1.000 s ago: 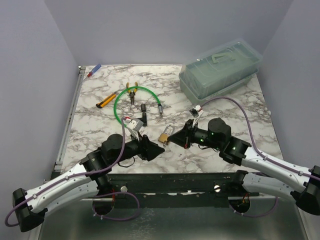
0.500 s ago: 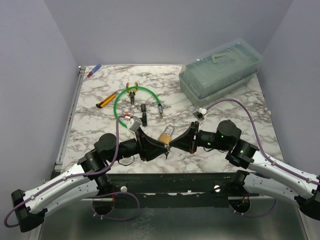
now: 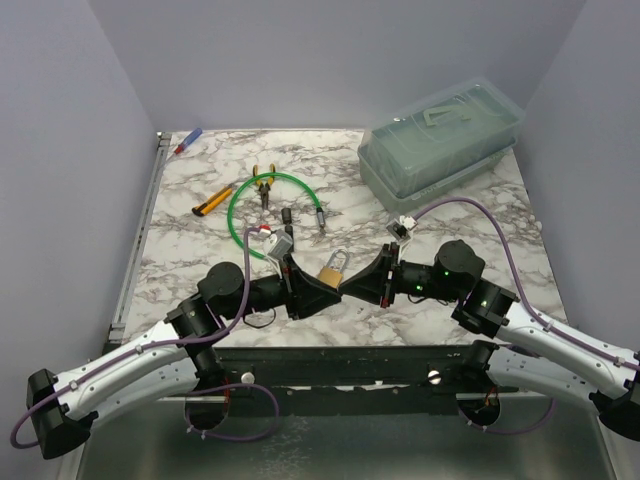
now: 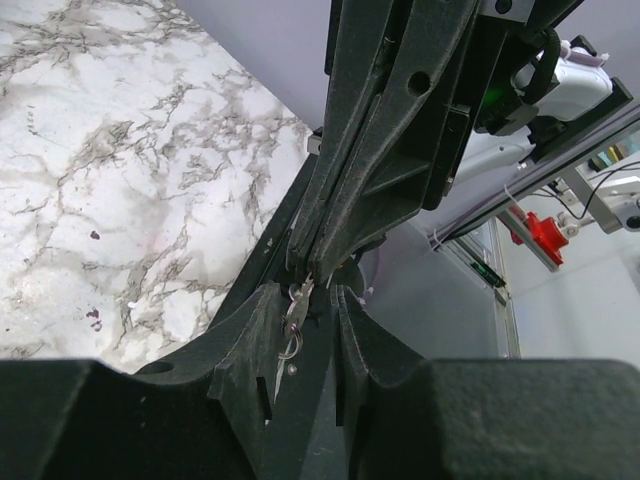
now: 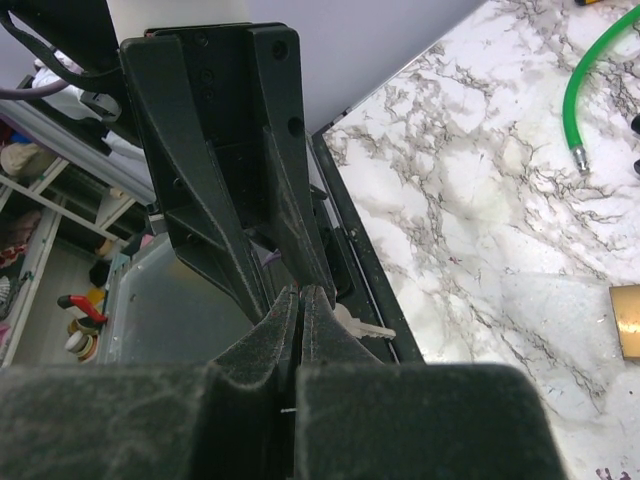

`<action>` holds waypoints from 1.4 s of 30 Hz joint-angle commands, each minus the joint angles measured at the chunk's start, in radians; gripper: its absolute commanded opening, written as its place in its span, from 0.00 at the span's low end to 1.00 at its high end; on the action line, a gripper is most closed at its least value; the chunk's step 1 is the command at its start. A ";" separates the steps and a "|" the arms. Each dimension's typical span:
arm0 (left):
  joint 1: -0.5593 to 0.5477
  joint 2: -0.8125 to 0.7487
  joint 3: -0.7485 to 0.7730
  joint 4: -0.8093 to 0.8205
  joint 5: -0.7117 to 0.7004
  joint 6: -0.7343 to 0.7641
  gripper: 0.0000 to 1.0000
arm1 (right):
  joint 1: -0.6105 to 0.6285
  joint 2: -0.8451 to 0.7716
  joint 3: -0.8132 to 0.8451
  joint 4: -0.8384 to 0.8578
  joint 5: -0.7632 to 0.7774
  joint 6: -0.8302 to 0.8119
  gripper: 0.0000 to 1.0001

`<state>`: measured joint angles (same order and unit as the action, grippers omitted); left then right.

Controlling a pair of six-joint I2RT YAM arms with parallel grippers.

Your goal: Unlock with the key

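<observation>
My right gripper is shut on the head of the tiny silver key, whose blade sticks out to the right. Seen from the left wrist, the key and its small ring hang from the right gripper's tips between my left gripper's two fingers. These stand apart, and the left one is close to the key. From above, the left gripper and right gripper meet tip to tip near the table's front edge. Just behind them the brass padlock rests on the marble.
A green cable loop lies behind the padlock with small black parts inside it. A yellow knife and pliers lie at the left, a marker at the back corner. A lidded plastic box stands at the back right.
The left arm has reached right until its tips meet the right gripper's, and its jaws have narrowed around the hanging key. The right gripper rose slightly and stayed shut.
</observation>
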<state>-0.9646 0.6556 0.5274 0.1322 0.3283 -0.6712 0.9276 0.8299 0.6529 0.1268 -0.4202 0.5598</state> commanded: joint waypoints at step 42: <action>-0.006 -0.032 -0.047 0.004 -0.059 -0.063 0.00 | -0.001 0.049 0.013 0.002 0.059 0.022 0.12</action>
<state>-0.9642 0.6369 0.4946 0.1299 0.3237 -0.7185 0.9272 0.8520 0.6476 0.1566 -0.4137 0.5777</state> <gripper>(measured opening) 0.029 0.037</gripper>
